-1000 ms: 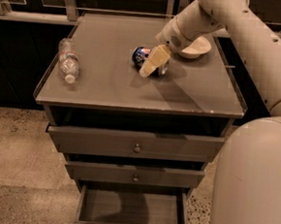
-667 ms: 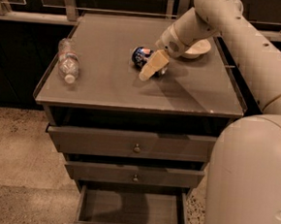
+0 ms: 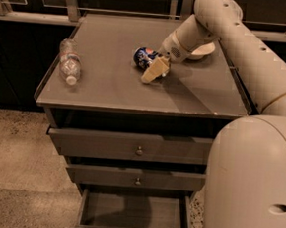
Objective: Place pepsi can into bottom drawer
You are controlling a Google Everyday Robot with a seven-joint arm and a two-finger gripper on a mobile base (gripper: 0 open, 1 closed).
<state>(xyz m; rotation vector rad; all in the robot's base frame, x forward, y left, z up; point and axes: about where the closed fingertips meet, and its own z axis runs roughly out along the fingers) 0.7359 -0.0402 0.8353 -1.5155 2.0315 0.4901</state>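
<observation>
Counter (image 3: 110, 86) carried everything near the end effector (image 3: 154, 71), which sat low over the grey top, toward the back and a little right of the middle. Its pale tan tip angled down and to the left as the camera saw it. Whether the end effector was open, closed or gripping anything could not be told from this angle.

The pepsi can (image 3: 143, 56) lay on its side just beside the end effector, at its upper left and seemingly touching it. The can was dark blue with white and red markings.

Behind and to the right of the end effector, partly hidden by the wrist, a shallow pale bowl (image 3: 203, 51) rested on the counter. Well to the left of the end effector, near the counter's left edge, a clear plastic water bottle (image 3: 69, 61) lay on its side with its cap pointing toward the front.

The arm (image 3: 247, 50) rose from the end effector up and to the right. It then ran down toward the robot's big rounded body (image 3: 251, 184), which filled the lower right.

Far below the end effector, under the counter's front edge, sat three drawers. The top drawer (image 3: 106, 144) and the middle drawer (image 3: 103, 175) each showed a small round knob on a plain front. The bottom drawer (image 3: 130, 211) stood pulled out, its flat floor in plain view, well apart from the pepsi can up on the counter.
</observation>
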